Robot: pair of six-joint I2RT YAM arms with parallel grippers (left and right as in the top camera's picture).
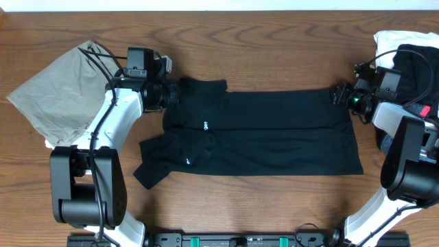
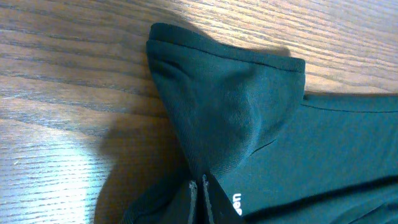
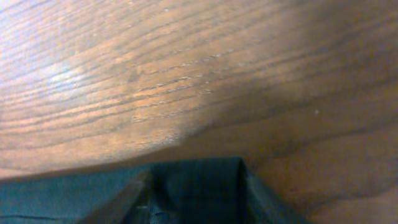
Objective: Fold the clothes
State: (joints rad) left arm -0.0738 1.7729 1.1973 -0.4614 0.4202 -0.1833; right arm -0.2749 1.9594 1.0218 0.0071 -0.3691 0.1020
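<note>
Far left: olive-grey garment (image 1: pixel 55 92) lying rumpled on tabletop (image 1: pixel 274 41). My left pincer (image 1: pixel 173 93) pressed together, pinching upper-left corner of black garment (image 1: pixel 274 130); wrist view shows fabric tented up from pinch. Black garment spread across mid tabletop, tiny white logo marks (image 1: pixel 204 125) facing up. My right pincer (image 1: pixel 341 93) at upper-right corner, cloth edge between its jaws; cannot tell whether it grips. Far right: white garment (image 1: pixel 391 40), second dark garment (image 1: pixel 420 65) on top of it.

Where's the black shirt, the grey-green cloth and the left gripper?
black shirt (image 1: pixel 274 130), overhead view, middle of its body.
grey-green cloth (image 1: pixel 58 92), overhead view, its middle.
left gripper (image 2: pixel 199 181), left wrist view, between its fingertips.
</note>
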